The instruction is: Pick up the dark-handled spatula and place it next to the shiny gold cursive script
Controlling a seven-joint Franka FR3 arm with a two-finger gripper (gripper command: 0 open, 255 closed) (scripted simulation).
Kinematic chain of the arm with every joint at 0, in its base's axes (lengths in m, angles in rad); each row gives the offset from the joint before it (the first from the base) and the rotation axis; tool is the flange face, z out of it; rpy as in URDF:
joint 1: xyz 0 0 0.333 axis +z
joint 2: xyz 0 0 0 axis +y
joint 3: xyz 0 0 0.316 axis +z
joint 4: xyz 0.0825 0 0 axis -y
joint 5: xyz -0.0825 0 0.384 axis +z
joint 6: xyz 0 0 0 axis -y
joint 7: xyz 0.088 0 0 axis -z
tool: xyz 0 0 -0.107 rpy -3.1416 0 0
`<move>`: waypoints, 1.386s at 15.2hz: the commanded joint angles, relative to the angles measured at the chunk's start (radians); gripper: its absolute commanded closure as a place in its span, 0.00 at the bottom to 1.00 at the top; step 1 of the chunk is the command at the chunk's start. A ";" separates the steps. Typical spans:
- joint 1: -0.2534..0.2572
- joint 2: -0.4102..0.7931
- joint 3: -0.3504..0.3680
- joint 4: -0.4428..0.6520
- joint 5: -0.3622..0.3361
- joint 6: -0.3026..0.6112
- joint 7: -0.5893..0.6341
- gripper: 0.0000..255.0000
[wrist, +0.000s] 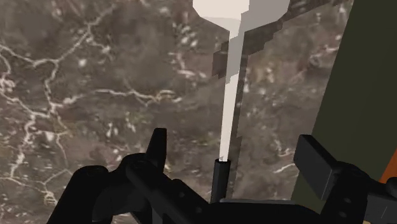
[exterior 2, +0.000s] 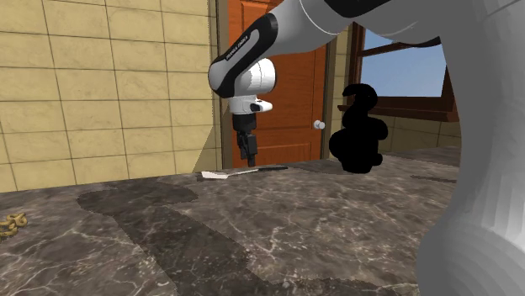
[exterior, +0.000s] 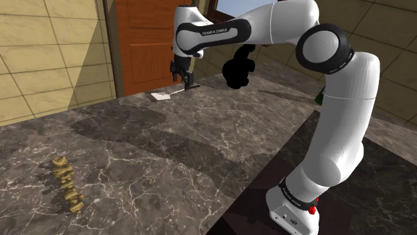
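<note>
The spatula point(exterior: 162, 96) lies flat at the far end of the dark marble counter point(exterior: 167, 153), close to the orange door. Its blade point(exterior 2: 214, 175) is white and its thin handle point(exterior 2: 271, 168) is dark. My black gripper point(exterior: 180, 75) hangs just above it, pointing down, also seen in the second exterior view point(exterior 2: 246, 151). In the wrist view the gripper point(wrist: 235, 146) is open and the spatula's pale shaft point(wrist: 230, 95) runs between the fingers, which do not touch it. The gold cursive script point(exterior: 67, 184) lies far off at the counter's near left corner point(exterior 2: 12, 224).
An orange door point(exterior: 144, 40) and tan tiled walls point(exterior 2: 101, 84) stand behind the counter's far edge. A black rounded object point(exterior 2: 357, 134) sits on the counter right of the spatula. The robot's stand point(exterior: 294, 207) occupies the lower right of the shoulder view.
</note>
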 commanded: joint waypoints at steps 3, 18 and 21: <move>0.000 0.018 -0.005 -0.026 -0.009 0.043 0.008 0.00; 0.000 0.018 -0.005 -0.025 -0.009 0.042 0.008 1.00; 0.000 0.013 -0.004 -0.019 -0.007 0.031 0.006 1.00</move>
